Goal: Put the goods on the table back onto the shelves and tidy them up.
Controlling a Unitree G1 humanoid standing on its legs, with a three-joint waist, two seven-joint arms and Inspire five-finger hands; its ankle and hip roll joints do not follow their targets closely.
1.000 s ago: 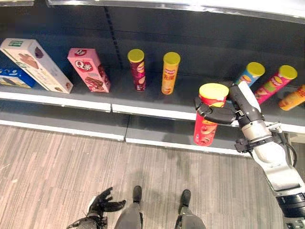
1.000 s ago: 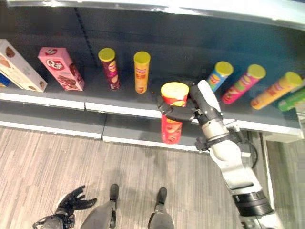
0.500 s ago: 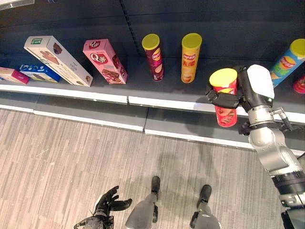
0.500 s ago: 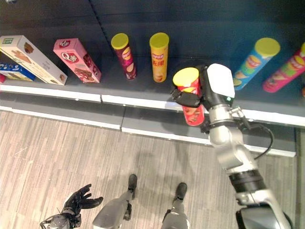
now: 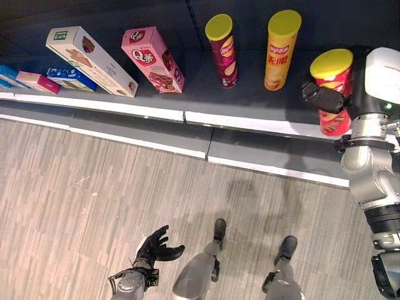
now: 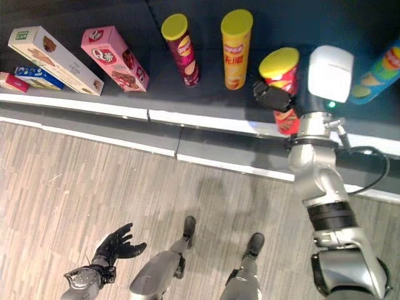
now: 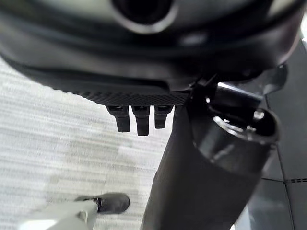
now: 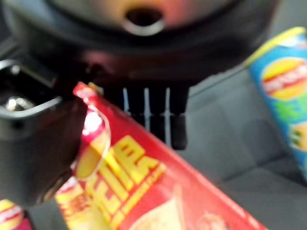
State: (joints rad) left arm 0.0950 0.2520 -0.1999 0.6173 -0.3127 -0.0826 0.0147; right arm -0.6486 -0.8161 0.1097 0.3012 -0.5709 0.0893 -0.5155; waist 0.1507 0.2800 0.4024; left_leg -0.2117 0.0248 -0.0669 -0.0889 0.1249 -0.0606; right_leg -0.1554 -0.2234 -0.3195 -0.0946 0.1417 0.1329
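Note:
My right hand [image 5: 325, 100] is shut on a red chip can [image 5: 332, 94] with a yellow lid, held upright over the dark shelf [image 5: 250, 100], between the other cans. In the right wrist view the red can [image 8: 144, 191] lies against the palm, with the fingers [image 8: 148, 112] past it. An orange can [image 5: 280, 40] and a maroon can [image 5: 222, 41], both yellow-lidded, stand on the shelf to its left. A blue can [image 6: 381, 69] leans behind the right arm. My left hand [image 5: 153, 247] hangs low over the floor, fingers open and holding nothing.
A pink box [image 5: 153, 59], a long cream box [image 5: 90, 61], a blue box [image 5: 70, 78] and a small pink box [image 5: 39, 82] lie on the shelf's left part. A lower ledge [image 5: 156, 134] runs along the shelf front above the wood-pattern floor [image 5: 75, 206].
The right hand has carried the red can down and further in over the shelf, closer to the orange can. The camera has shifted too, so the whole scene sits differently.

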